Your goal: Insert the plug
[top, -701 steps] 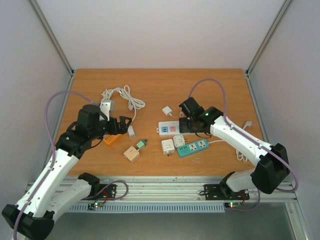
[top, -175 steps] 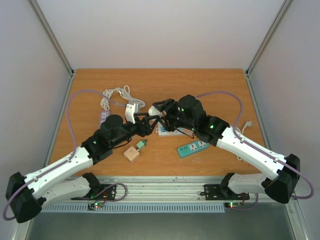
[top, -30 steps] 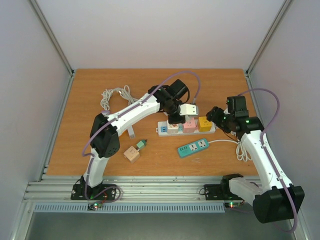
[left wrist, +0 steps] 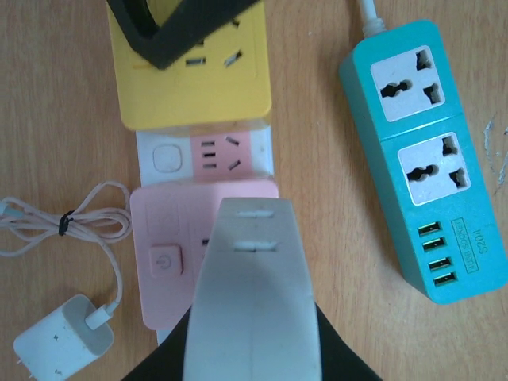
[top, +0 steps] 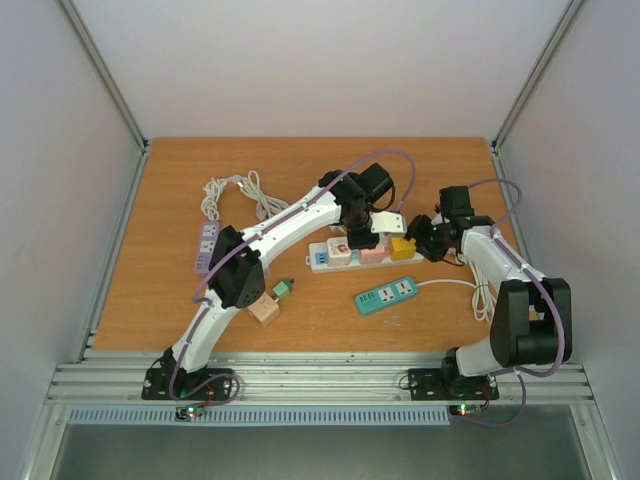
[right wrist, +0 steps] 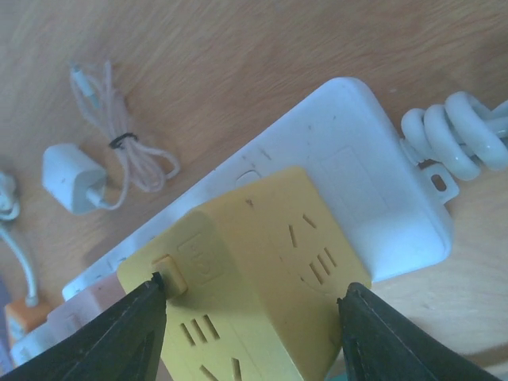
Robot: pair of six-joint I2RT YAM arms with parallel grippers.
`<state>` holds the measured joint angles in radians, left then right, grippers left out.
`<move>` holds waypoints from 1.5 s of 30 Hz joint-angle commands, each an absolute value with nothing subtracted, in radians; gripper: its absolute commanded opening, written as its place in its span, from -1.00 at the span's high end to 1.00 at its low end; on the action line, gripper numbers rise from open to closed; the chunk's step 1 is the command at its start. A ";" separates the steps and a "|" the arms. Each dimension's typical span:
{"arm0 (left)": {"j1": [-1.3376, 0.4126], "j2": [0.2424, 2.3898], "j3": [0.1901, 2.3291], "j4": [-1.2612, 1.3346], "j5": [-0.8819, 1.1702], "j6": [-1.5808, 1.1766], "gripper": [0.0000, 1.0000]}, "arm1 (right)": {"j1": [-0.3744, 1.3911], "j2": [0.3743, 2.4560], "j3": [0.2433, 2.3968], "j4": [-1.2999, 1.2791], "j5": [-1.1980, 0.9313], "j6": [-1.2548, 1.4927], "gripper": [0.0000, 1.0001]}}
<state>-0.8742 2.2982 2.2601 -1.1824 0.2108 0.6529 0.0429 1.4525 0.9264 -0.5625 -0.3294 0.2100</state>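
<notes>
My left gripper point(left wrist: 252, 349) point(top: 372, 224) is shut on a white plug point(left wrist: 250, 278) point(top: 386, 222). It holds the plug just above the pink adapter point(left wrist: 171, 254) on the white power strip point(top: 322, 258) point(right wrist: 373, 190). A yellow adapter cube point(right wrist: 254, 278) point(top: 403, 247) point(left wrist: 190, 87) sits at the strip's right end. My right gripper point(right wrist: 252, 298) point(top: 422, 240) is closing on it, its fingers point(right wrist: 127, 333) at both sides. The plug's prongs are hidden under its body.
A teal power strip point(left wrist: 429, 159) point(top: 385, 295) lies near the white one. A white charger point(left wrist: 59, 341) point(right wrist: 71, 178) with a coiled cable lies behind the strip. A purple strip point(top: 206, 246), a wooden cube point(top: 264, 309) and a cable bundle point(top: 232, 192) are at the left.
</notes>
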 commanded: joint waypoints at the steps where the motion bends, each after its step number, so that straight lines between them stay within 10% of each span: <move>1: -0.880 2.314 2.310 -1.238 0.178 0.641 0.99 | 0.047 1.473 0.897 -0.496 -0.484 0.158 -0.20; 45: -0.818 2.340 2.366 -1.450 0.111 0.930 0.99 | 0.174 1.534 0.953 -0.589 -0.488 -0.013 -0.19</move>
